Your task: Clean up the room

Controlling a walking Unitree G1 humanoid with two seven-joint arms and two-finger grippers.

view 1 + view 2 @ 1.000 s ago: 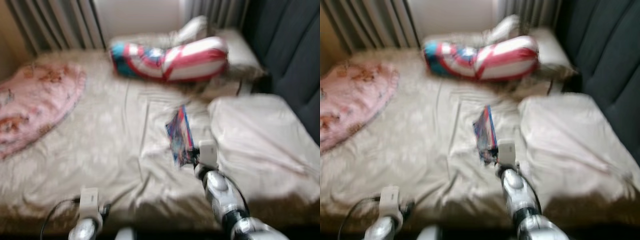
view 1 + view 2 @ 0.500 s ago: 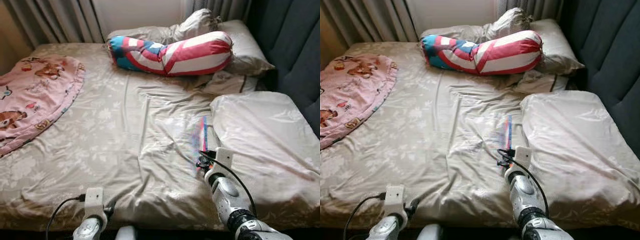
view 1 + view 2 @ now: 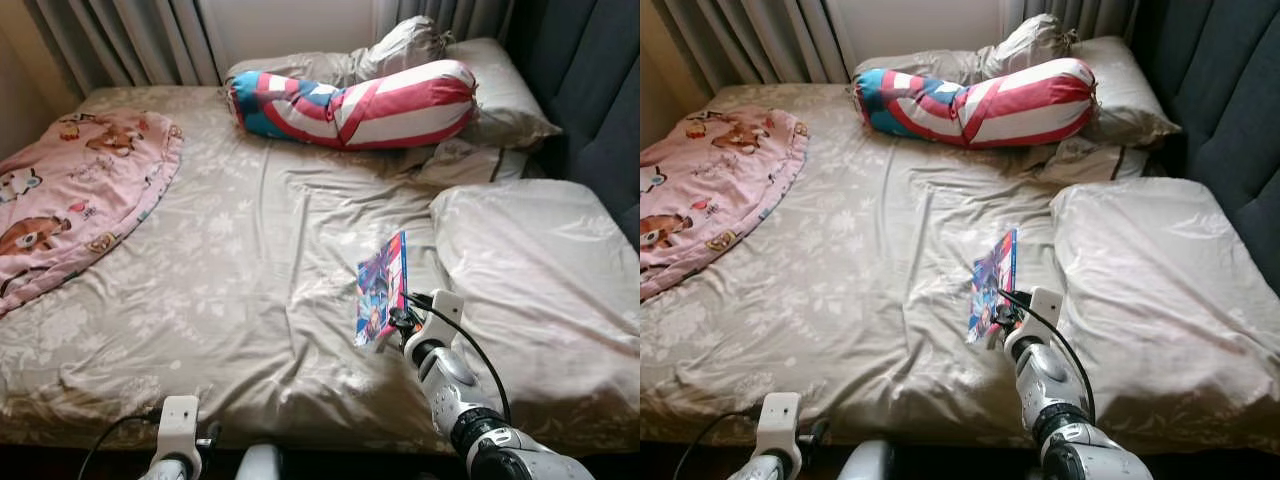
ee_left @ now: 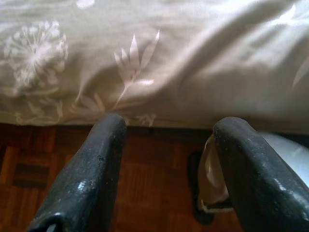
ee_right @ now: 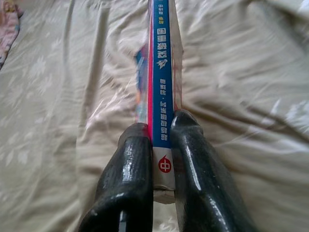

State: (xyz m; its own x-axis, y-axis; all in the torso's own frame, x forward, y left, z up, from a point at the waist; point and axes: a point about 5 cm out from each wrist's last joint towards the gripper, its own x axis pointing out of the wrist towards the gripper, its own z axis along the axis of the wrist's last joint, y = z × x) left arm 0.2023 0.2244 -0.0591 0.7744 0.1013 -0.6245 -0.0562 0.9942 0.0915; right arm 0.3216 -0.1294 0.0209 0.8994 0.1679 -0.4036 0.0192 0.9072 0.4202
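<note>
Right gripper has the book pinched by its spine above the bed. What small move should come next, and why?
Probably lift the book a little higher and draw it back toward the robot. The right gripper is shut on its spine, and the book stands on edge just over the bed sheet, close beside the large pillow. The left gripper hangs open at the bed's edge.

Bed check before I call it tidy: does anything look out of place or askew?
Yes. A book stands on edge, clamped by the right gripper. A pink blanket lies spread flat at one side, and the sheet is wrinkled.
</note>
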